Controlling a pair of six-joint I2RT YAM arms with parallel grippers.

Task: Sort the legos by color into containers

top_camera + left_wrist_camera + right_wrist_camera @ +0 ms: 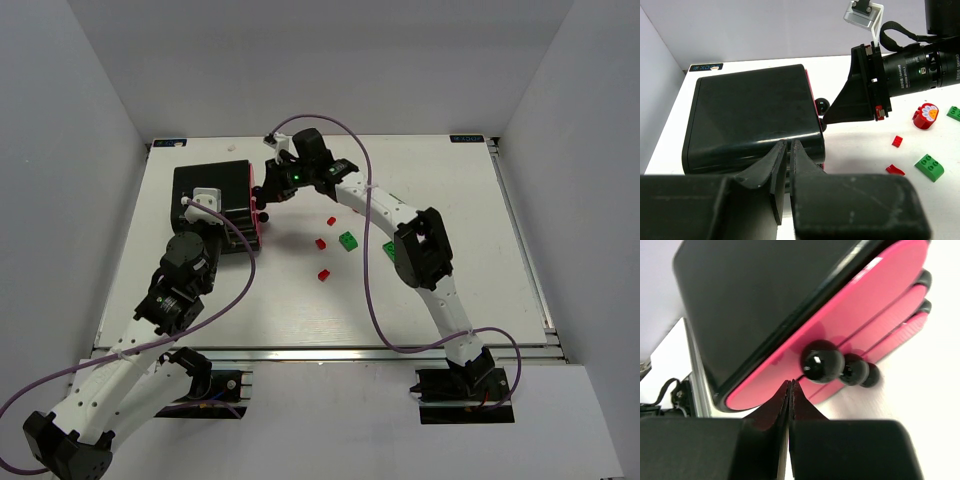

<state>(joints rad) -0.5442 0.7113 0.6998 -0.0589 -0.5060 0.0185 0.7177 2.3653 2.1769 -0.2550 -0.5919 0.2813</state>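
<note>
A glossy black box [212,180] stands at the table's back left, with a pink-magenta front [256,218] on its right side. In the right wrist view the pink front [860,305] shows stacked panels with dark round knobs [821,361]. My right gripper [265,190] is shut and empty, its tip just short of the pink front and the nearest knob [790,384]. My left gripper [206,214] is shut and empty at the black box's near edge [788,145]. Red legos [331,221] [321,243] [324,274] and a green lego [347,241] lie loose on the table right of the box.
Another green lego [390,250] lies partly under my right arm. The left wrist view shows a round red piece with a flower face [925,116], small red legos [897,141] and a green brick [929,167]. White walls enclose the table.
</note>
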